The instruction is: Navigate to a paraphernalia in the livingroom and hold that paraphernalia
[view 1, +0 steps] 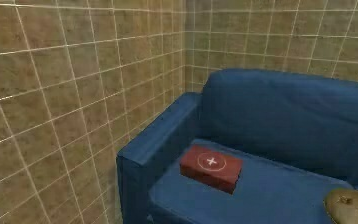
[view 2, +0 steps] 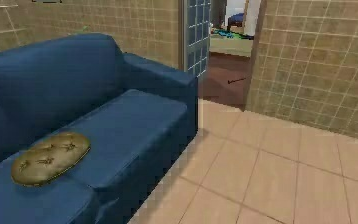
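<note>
Apparently the approach is nearly done: the sofa (view 1: 287, 120) lies just ahead, and a red box (view 1: 211, 165), likely the paraphernalia, rests flat on its seat near the armrest (view 1: 152, 145). A tan disc (view 2: 50, 158) lies farther along the seat. Beyond are tiled walls (view 1: 67, 80) and a doorway (view 2: 227, 50). The gripper's state cannot be told. Next, I judge, the base must turn its arm side toward the box before any reach.

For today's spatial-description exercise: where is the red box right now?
In the forward view, the red box lies on the seat of the blue sofa, just below the middle, near the armrest, with a brown round cushion farther right.
</note>
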